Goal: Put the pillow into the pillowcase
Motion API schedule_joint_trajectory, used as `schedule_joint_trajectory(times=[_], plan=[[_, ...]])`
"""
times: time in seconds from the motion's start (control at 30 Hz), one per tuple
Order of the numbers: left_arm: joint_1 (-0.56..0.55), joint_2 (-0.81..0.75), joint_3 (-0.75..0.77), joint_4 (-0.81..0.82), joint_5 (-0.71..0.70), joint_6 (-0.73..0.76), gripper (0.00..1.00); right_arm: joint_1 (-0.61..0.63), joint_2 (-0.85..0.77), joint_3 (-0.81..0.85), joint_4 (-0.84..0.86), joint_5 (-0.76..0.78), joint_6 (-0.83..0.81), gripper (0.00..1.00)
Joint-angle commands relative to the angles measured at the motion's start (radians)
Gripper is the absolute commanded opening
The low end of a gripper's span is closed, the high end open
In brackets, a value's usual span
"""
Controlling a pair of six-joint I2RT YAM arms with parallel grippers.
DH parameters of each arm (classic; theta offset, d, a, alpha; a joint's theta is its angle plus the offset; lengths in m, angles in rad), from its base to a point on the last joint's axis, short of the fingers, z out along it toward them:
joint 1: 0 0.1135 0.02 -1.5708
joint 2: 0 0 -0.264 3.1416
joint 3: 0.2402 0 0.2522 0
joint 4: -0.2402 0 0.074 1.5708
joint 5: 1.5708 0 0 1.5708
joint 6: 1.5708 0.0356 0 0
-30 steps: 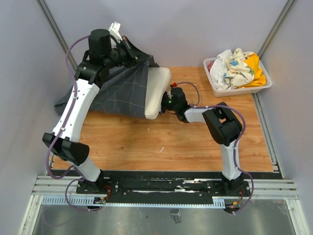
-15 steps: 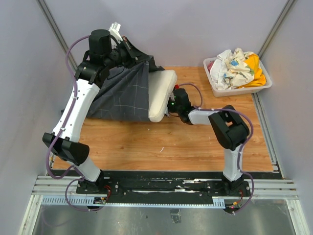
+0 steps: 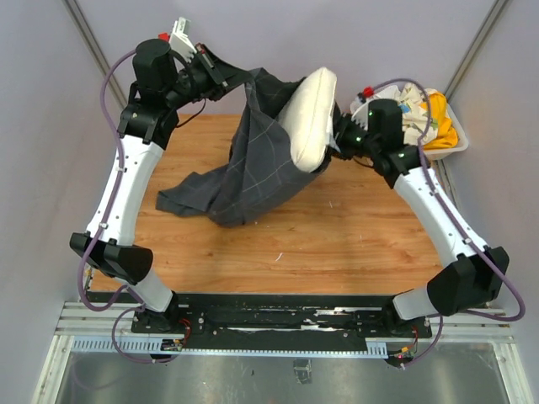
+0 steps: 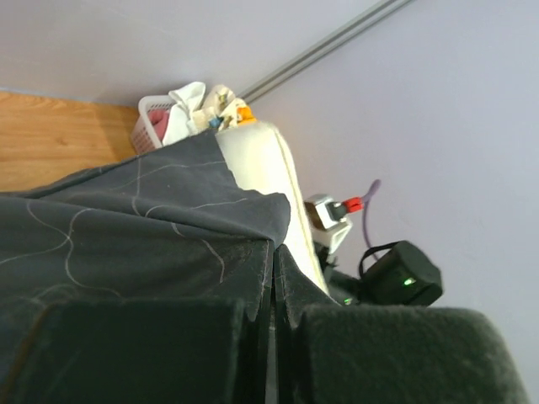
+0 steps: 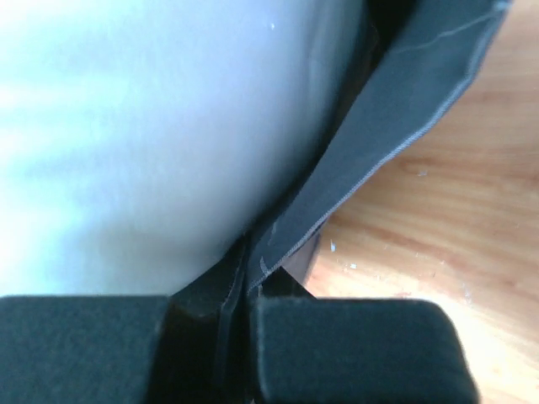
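One pillow partly in pillowcase, cloths in bin

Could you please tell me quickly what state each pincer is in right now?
The left pincer is closed on the pillowcase.
The right pincer is closed on the pillowcase edge, beside the pillow.

**Both arms raised, both grippers pinched on fabric**

The left arm climbs steeply from its base. At the top its wrist turns inward, so the left gripper sits at the upper left corner of the pillowcase, fingers closed on the cloth. The right arm stretches up and inward. The right gripper is at the pillowcase's right side, jaws clamped on its hem.
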Motion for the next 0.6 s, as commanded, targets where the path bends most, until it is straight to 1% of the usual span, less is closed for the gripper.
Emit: schedule_joint_trajectory(times=[0.0,0.07,0.17,0.27,0.43,0.5,0.57], plan=[[0.032,-0.025,0.038,0.152,0.063,-0.091,0.00,-0.070,-0.009,0.298,-0.226,-0.016,-0.146,0.01],[0.055,-0.034,0.020,0.229,0.081,-0.145,0.00,-0.093,0.035,0.457,-0.304,-0.018,-0.181,0.01],[0.092,-0.059,-0.045,0.398,0.115,-0.251,0.00,-0.131,0.098,0.657,-0.376,-0.043,-0.184,0.01],[0.124,-0.082,-0.119,0.534,0.139,-0.346,0.00,-0.170,0.136,0.768,-0.374,-0.079,-0.151,0.01],[0.184,-0.117,-0.269,0.833,0.177,-0.568,0.00,-0.236,0.159,0.811,-0.221,-0.215,-0.022,0.01],[0.211,-0.123,-0.315,0.927,0.183,-0.641,0.00,-0.266,0.153,0.796,-0.138,-0.258,0.028,0.01],[0.235,-0.125,-0.355,1.034,0.185,-0.722,0.00,-0.297,0.127,0.746,-0.017,-0.300,0.099,0.01]])
